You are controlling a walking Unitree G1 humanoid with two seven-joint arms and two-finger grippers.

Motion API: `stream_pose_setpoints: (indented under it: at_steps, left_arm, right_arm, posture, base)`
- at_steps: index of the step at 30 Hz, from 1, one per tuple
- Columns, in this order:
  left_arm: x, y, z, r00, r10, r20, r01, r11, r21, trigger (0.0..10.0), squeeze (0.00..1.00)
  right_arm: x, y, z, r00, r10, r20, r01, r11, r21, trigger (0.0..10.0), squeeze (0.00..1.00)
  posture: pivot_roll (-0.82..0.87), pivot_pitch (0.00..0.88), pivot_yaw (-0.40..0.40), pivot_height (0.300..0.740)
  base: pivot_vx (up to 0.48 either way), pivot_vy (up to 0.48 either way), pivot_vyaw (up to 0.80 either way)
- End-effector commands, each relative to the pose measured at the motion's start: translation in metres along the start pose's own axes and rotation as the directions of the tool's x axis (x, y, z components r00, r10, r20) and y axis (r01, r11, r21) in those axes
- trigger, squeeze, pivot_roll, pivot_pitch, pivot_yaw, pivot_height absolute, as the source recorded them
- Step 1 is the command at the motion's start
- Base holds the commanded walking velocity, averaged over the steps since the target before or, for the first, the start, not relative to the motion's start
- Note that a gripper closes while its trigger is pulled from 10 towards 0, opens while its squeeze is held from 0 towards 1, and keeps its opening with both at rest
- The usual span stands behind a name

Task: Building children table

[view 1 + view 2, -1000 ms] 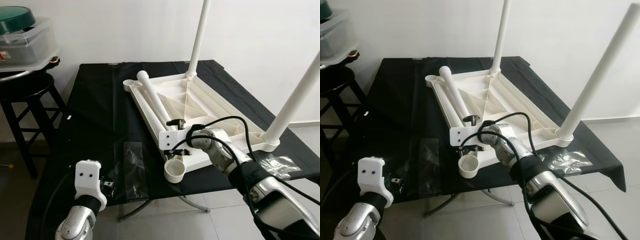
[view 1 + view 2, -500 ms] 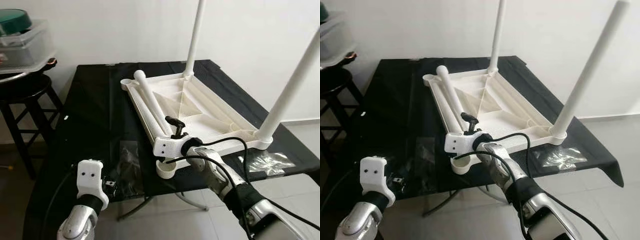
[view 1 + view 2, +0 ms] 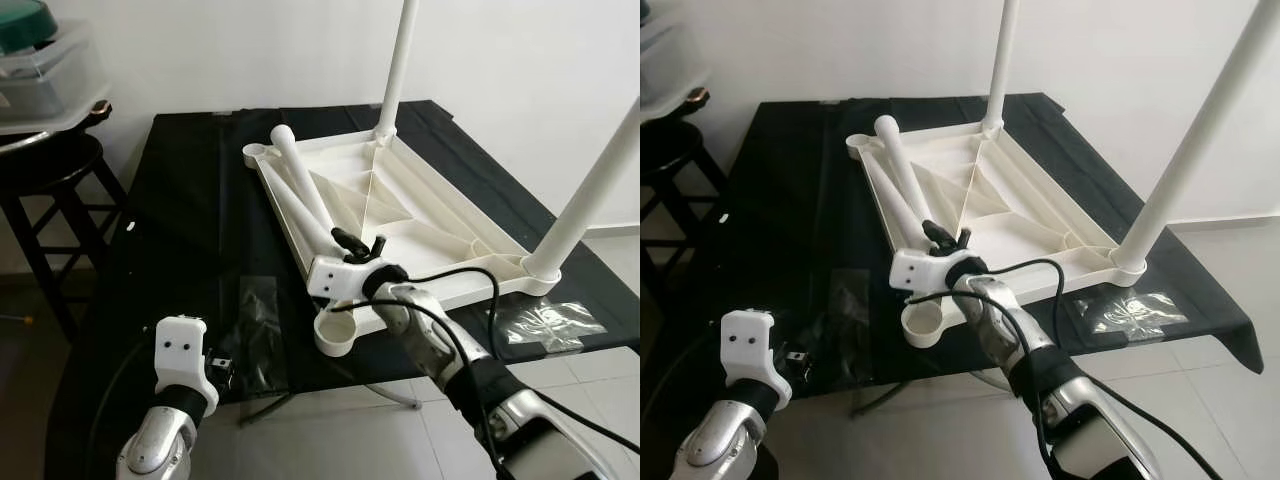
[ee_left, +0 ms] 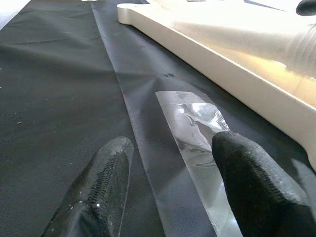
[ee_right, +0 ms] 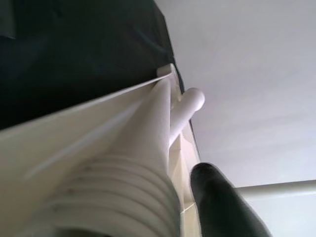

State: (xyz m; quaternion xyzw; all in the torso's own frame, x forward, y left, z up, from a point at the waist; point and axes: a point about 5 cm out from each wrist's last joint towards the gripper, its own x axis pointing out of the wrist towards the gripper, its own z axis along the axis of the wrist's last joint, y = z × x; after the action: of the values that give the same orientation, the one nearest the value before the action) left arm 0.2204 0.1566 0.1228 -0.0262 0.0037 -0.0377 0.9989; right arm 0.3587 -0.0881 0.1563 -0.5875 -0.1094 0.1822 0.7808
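Right wrist view puts one black finger [image 5: 222,207] against a ribbed white leg [image 5: 143,163]; the right gripper [image 3: 357,245], frame centre, clasps that leg, which lies in the upturned tabletop [image 3: 440,225]. Lower left, the left gripper [image 4: 170,182] hangs spread wide over a plastic bag [image 4: 197,133] on black cloth [image 3: 190,220]. A stool [image 3: 50,170] stands upper left against a white wall [image 3: 250,50].

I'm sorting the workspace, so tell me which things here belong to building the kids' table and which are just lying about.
For the job:
- upturned white tabletop
- two legs already standing, far and right
- loose legs lying in the tabletop
- empty corner socket
- right gripper at a loose leg

Lying about:
- clear plastic bags
- stool
- plastic tub
- left gripper, idle
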Motion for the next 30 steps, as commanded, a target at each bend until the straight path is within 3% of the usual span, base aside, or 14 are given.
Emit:
stream_pose_setpoints:
  at_steps: [1,11,17,20,21,22,23,24,25,26,27,28,29,30]
  left_arm:
    - [-0.001,0.000,-0.003,1.000,0.002,-0.012,-0.003,1.000,-0.012,10.0,0.00]
    - [0.001,0.003,0.000,1.000,-0.002,-0.011,0.002,0.999,-0.042,10.0,0.00]
    - [0.006,0.008,0.011,1.000,-0.001,0.029,0.003,0.998,-0.070,10.0,0.00]
    - [0.012,0.010,0.022,0.998,-0.005,0.069,0.012,0.994,-0.108,10.0,0.00]
    - [0.019,0.014,0.038,0.992,-0.007,0.130,0.031,0.984,-0.178,10.0,0.00]
    - [0.019,0.014,0.038,0.992,-0.007,0.130,0.031,0.984,-0.178,10.0,0.00]
    - [0.026,0.017,0.058,0.979,-0.019,0.201,0.071,0.964,-0.257,10.0,0.00]
    - [0.026,0.017,0.058,0.979,-0.019,0.201,0.071,0.964,-0.257,10.0,0.00]
    - [0.035,0.021,0.090,0.946,-0.042,0.323,0.168,0.911,-0.376,10.0,0.00]
    - [0.040,0.024,0.114,0.910,-0.064,0.410,0.260,0.859,-0.442,10.0,0.00]
    - [0.040,0.024,0.114,0.910,-0.064,0.410,0.260,0.859,-0.442,10.0,0.00]
    - [0.043,0.026,0.136,0.868,-0.083,0.489,0.353,0.797,-0.490,10.0,0.00]
    - [0.043,0.026,0.136,0.868,-0.083,0.489,0.353,0.797,-0.490,10.0,0.00]
    - [0.045,0.027,0.151,0.834,-0.094,0.544,0.426,0.736,-0.526,10.0,0.00]
  right_arm:
    - [0.001,-0.011,-0.004,0.998,-0.058,-0.006,0.058,0.998,-0.010,0.0,0.00]
    - [0.003,-0.031,-0.006,0.988,-0.155,0.004,0.155,0.988,-0.008,0.0,0.00]
    - [0.003,-0.050,0.006,0.968,-0.234,0.091,0.231,0.972,0.048,0.0,0.00]
    - [0.002,-0.061,0.011,0.951,-0.279,0.136,0.267,0.958,0.101,0.0,0.00]
    - [-0.001,-0.075,0.018,0.922,-0.342,0.182,0.302,0.929,0.215,0.0,0.00]
    - [-0.001,-0.075,0.018,0.922,-0.342,0.182,0.302,0.929,0.215,0.0,0.00]
    - [-0.005,-0.091,0.024,0.895,-0.386,0.223,0.296,0.889,0.350,0.0,0.00]
    - [-0.005,-0.091,0.024,0.895,-0.386,0.223,0.296,0.889,0.350,0.0,0.00]
    - [-0.009,-0.120,0.025,0.862,-0.455,0.222,0.253,0.768,0.588,0.0,0.00]
    - [-0.014,-0.141,0.025,0.831,-0.503,0.239,0.181,0.650,0.738,0.0,0.00]
    - [-0.014,-0.141,0.025,0.831,-0.503,0.239,0.181,0.650,0.738,0.0,0.00]
    - [-0.020,-0.161,0.023,0.801,-0.533,0.272,0.056,0.520,0.852,0.0,0.00]
    - [-0.020,-0.161,0.023,0.801,-0.533,0.272,0.056,0.520,0.852,0.0,0.00]
    - [-0.026,-0.171,0.023,0.776,-0.520,0.356,-0.139,0.409,0.902,8.4,0.00]
  posture:
    - [0.04,0.054,-0.006,0.740]
    - [0.03,0.049,-0.003,0.740]
    - [0.03,0.043,0.000,0.740]
    - [0.02,0.038,0.005,0.740]
    - [0.02,0.035,0.007,0.740]
    - [0.02,0.035,0.007,0.740]
    - [0.01,0.033,0.013,0.740]
    - [0.01,0.033,0.013,0.740]
    - [0.01,0.027,0.022,0.740]
    - [0.01,0.026,0.023,0.740]
    - [0.01,0.026,0.023,0.740]
    - [0.00,0.021,0.027,0.740]
    - [0.00,0.021,0.027,0.740]
    - [0.00,0.017,0.031,0.740]
  base:
    - [0.000,0.000,0.00]
    - [0.000,0.000,0.00]
    - [0.000,0.000,0.00]
    - [0.000,0.000,0.00]
    - [0.000,0.000,0.00]
    - [0.000,0.000,0.00]
    - [0.000,0.000,0.00]
    - [0.000,0.000,0.00]
    - [0.000,0.000,0.00]
    - [0.000,0.000,0.00]
    - [0.000,0.000,0.00]
    - [0.000,0.000,0.00]
    - [0.000,0.000,0.00]
    - [0.000,0.000,0.00]
